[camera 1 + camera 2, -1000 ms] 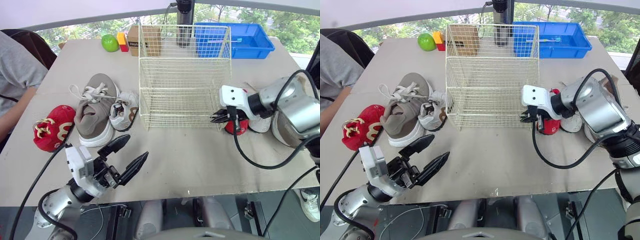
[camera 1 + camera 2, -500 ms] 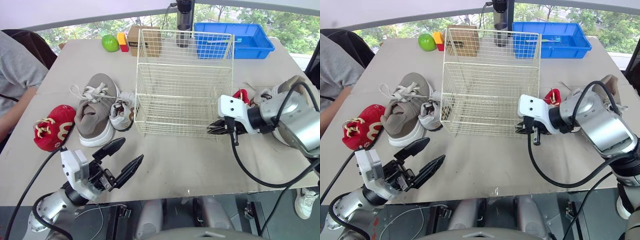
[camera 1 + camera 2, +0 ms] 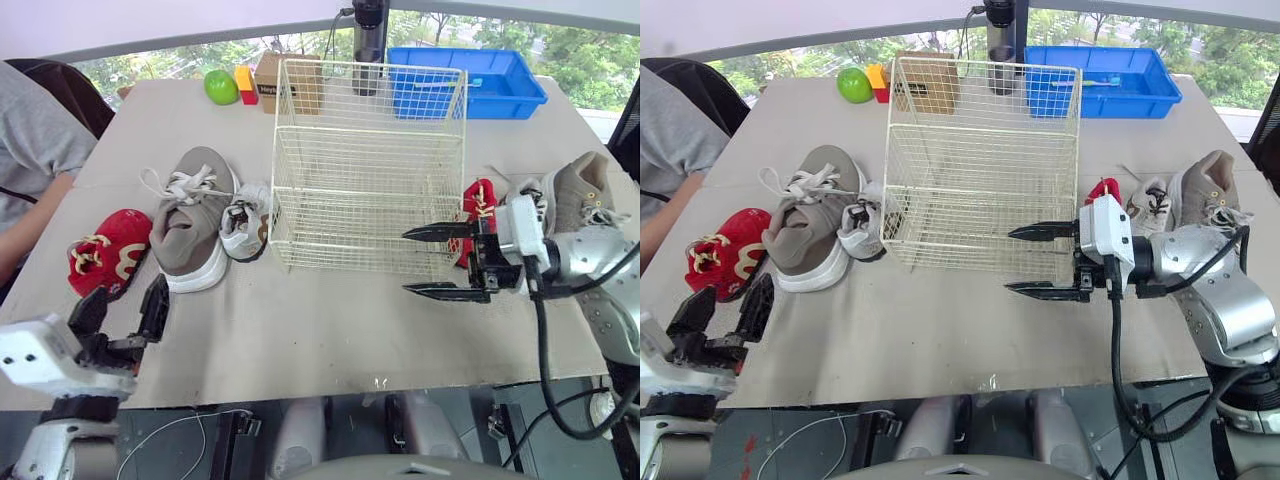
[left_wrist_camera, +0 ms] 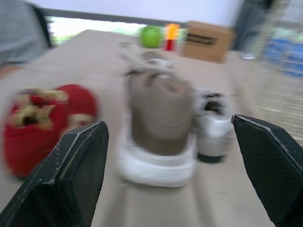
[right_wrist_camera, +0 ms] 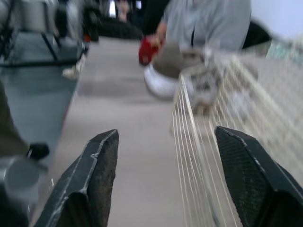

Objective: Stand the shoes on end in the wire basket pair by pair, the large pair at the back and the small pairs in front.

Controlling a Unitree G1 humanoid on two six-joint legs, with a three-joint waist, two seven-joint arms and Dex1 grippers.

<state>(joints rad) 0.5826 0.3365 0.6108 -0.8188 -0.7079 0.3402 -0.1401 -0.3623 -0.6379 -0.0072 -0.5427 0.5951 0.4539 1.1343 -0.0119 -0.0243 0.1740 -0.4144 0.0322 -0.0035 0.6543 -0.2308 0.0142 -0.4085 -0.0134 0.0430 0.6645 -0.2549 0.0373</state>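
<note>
Left eye view: shoes (image 3: 190, 222) flanking basket (image 3: 362, 240)

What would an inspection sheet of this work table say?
Surface: beige table.
Job's things: wire basket upright, no shoes inside; left of it red shoe, grey sneaker, white shoe; right of it second red shoe, second white shoe, second grey sneaker.
Clutter: green apple, red-yellow block, cardboard box, blue tray, black post along the far edge.
Grippers: left gripper open near front edge; right gripper open, fingers beside basket's front right corner; both hold nothing.
Cables: black cable loops off right arm.
Surroundings: person's grey sleeve at left; trees outside.
</note>
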